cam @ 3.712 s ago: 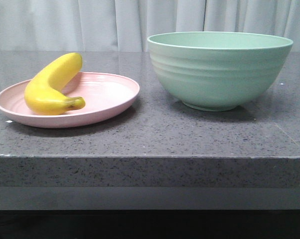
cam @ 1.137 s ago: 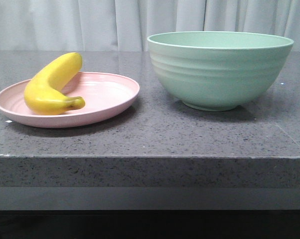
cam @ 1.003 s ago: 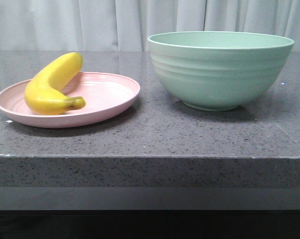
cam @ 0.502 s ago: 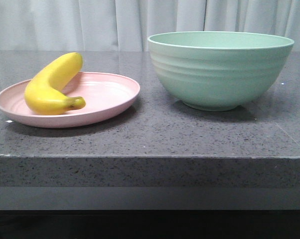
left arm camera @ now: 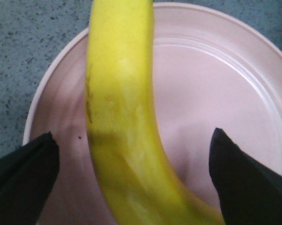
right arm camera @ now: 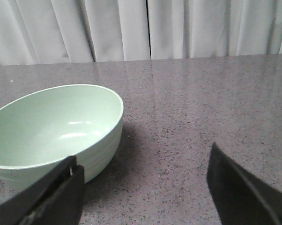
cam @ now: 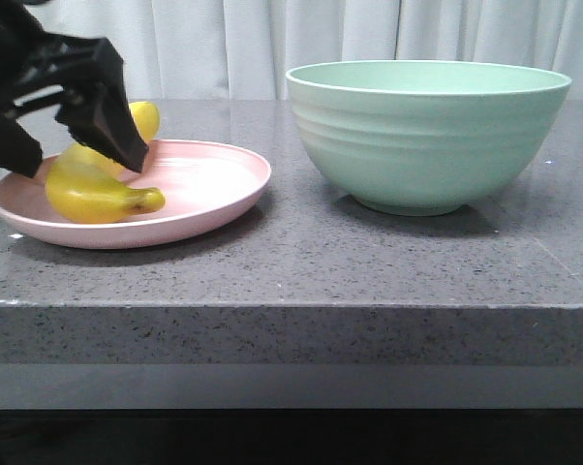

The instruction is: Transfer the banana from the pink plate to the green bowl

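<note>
The yellow banana (cam: 93,189) lies on the pink plate (cam: 209,194) at the left of the counter. My left gripper (cam: 78,160) is open and has come down over the banana's middle, one black finger on each side. In the left wrist view the banana (left arm camera: 124,126) runs between the two fingertips (left arm camera: 33,164), with a gap on both sides, over the plate (left arm camera: 211,93). The mint-green bowl (cam: 427,131) stands to the right, empty. My right gripper (right arm camera: 143,187) is open above the counter beside the bowl (right arm camera: 52,126); it does not show in the front view.
White curtains (cam: 321,39) hang behind the dark speckled stone counter (cam: 301,262). Its front edge (cam: 291,305) runs across the front view below the plate and bowl. Bare counter (right arm camera: 202,108) lies beside the bowl in the right wrist view.
My left gripper has come into the front view from the upper left and now straddles the banana. The banana, plate and bowl have stayed where they were.
</note>
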